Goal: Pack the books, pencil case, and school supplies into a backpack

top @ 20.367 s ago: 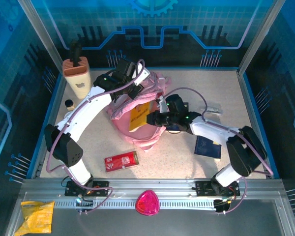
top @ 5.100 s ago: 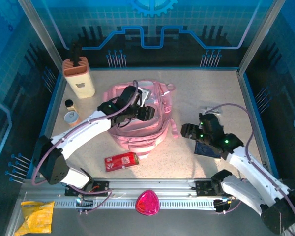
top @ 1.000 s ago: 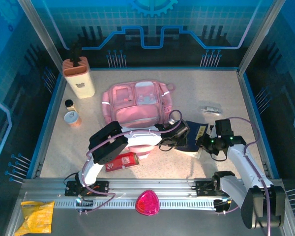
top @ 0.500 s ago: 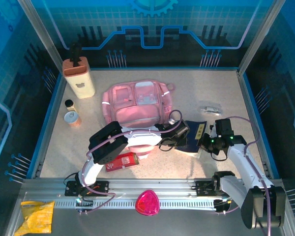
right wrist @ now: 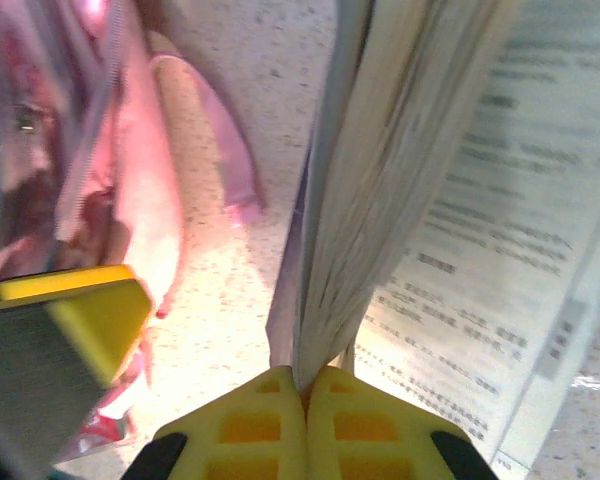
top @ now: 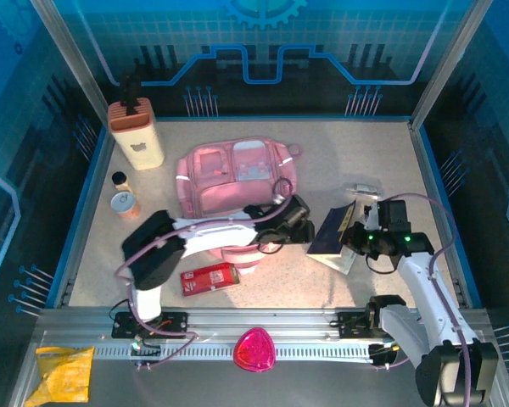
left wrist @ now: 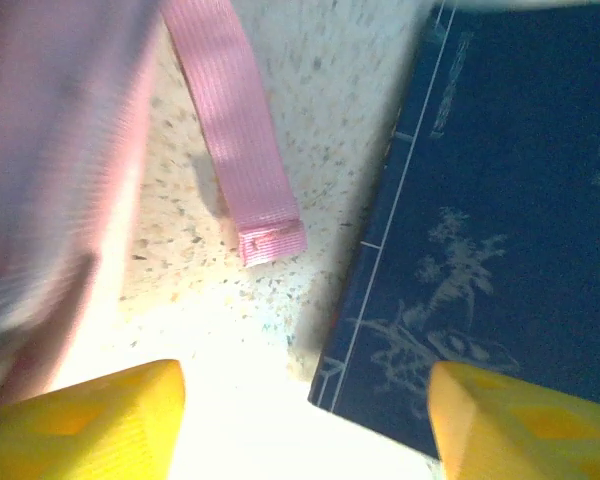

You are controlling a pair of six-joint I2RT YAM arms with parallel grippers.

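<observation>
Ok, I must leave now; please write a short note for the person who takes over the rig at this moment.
Left gripper: open, empty, low over the table between a pink strap and the navy book.
Right gripper: shut on the navy book's edge, holding it tilted up, pages fanning.
Backpack lies flat mid-table; its contents cannot be told.
Left to pack: navy book, red pencil case by the backpack's near edge, small pale oblong item beyond the book.
</observation>
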